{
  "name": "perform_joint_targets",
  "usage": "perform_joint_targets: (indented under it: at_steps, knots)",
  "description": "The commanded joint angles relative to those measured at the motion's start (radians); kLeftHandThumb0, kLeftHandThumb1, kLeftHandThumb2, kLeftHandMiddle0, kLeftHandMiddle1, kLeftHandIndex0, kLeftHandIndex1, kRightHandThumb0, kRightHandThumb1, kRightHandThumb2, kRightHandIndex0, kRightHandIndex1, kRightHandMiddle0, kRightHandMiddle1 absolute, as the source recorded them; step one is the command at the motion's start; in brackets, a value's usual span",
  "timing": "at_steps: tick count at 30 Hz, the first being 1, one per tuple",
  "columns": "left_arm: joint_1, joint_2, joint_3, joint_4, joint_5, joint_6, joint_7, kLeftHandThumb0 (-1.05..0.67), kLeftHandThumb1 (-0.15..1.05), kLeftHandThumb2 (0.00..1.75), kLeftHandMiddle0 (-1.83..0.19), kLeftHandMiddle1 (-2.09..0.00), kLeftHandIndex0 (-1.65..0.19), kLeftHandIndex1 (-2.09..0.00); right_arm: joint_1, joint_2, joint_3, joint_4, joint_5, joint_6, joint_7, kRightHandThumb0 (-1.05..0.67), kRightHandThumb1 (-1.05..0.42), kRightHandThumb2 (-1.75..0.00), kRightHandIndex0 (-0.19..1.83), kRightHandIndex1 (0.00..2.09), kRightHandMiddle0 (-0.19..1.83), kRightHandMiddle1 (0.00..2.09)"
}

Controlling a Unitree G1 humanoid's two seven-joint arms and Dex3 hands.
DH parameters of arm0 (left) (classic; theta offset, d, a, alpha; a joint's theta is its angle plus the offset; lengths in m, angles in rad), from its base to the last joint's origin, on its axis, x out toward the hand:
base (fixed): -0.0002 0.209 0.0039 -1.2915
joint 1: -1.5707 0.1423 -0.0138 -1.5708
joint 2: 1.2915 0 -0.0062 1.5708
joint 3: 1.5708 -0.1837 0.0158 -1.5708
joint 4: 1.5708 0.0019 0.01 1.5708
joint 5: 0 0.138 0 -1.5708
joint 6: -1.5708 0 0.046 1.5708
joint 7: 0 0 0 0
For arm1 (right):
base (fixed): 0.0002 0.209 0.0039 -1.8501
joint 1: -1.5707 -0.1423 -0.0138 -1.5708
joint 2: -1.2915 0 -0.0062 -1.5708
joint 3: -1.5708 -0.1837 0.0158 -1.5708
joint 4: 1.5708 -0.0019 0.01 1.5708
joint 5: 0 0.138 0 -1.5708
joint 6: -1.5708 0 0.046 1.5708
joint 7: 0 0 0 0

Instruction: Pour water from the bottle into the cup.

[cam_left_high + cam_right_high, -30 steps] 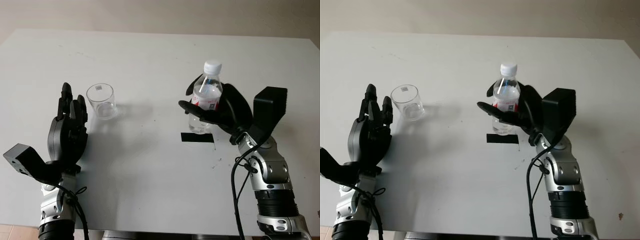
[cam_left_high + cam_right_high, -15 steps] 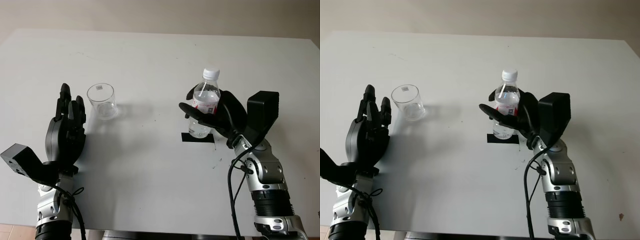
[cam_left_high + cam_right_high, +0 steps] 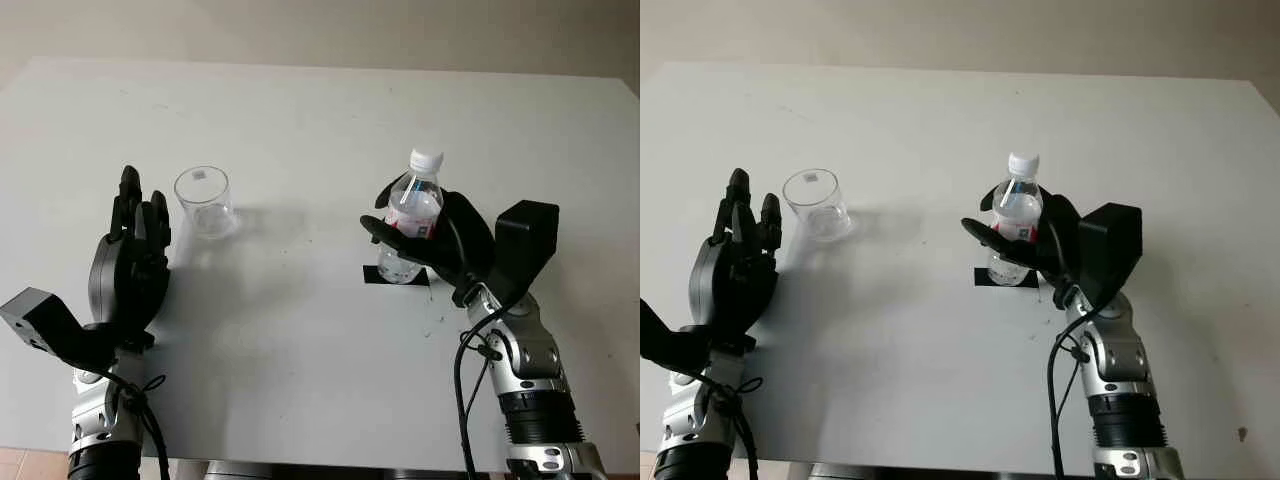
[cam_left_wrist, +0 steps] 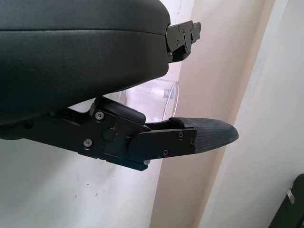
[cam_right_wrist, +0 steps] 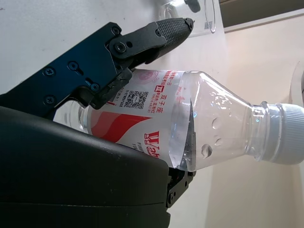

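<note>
A clear plastic water bottle (image 3: 411,215) with a white cap and a red-and-white label stands upright at the table's right middle, its base at a black tape mark (image 3: 394,276). My right hand (image 3: 440,243) is shut on the bottle, fingers curled around its label (image 5: 137,121). An empty clear cup (image 3: 205,202) stands upright on the left side of the table. My left hand (image 3: 132,262) is open, just left of the cup and a little nearer to me, apart from it. The cup's rim (image 4: 166,95) shows behind that hand's finger in the left wrist view.
The white table (image 3: 300,120) stretches wide between cup and bottle. Its far edge meets a beige wall. The black tape mark lies under the bottle.
The right hand has lowered the bottle from above the table down onto the black tape mark, drawing slightly nearer to me. The left hand and the cup have stayed put.
</note>
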Motion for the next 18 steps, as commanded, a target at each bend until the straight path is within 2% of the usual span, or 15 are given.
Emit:
perform_joint_targets:
  at_steps: [1,4,7,12,16,18]
  knots:
    - [0.018,0.005,0.001,0.012,0.003,0.002,-0.005,-0.77,1.05,0.48,0.19,-0.03,0.19,0.00,0.016,-0.002,0.010,0.016,-0.023,-0.071,0.000,-0.20,-1.05,-0.30,1.39,2.09,1.13,2.09]
    - [0.017,0.008,-0.001,0.013,0.004,0.003,-0.007,-0.77,1.05,0.48,0.19,-0.02,0.19,0.00,0.026,-0.004,0.022,0.051,-0.053,-0.162,0.006,-0.21,-1.05,-0.30,1.36,2.09,1.13,2.09]
    - [0.016,0.007,0.000,0.013,0.003,0.004,-0.007,-0.76,1.05,0.48,0.19,-0.02,0.19,0.00,0.030,-0.008,0.033,0.081,-0.085,-0.228,0.006,-0.23,-1.05,-0.30,1.22,2.09,1.09,2.09]
    - [0.016,0.007,0.002,0.015,0.000,0.003,-0.009,-0.77,1.05,0.48,0.19,-0.02,0.19,0.00,0.031,-0.014,0.047,0.110,-0.114,-0.260,0.008,-0.24,-1.05,-0.27,1.04,2.09,0.99,2.09]
    - [0.015,0.007,0.003,0.016,0.001,0.003,-0.006,-0.76,1.05,0.47,0.19,-0.02,0.19,0.00,0.034,-0.021,0.051,0.118,-0.117,-0.243,0.027,-0.29,-1.05,-0.18,0.65,2.09,0.69,2.09]
    - [0.016,0.010,0.002,0.015,0.005,0.002,-0.006,-0.77,1.05,0.47,0.19,-0.02,0.19,0.00,0.038,-0.016,0.047,0.111,-0.105,-0.219,0.030,-0.31,-1.05,-0.13,0.45,2.09,0.47,2.09]
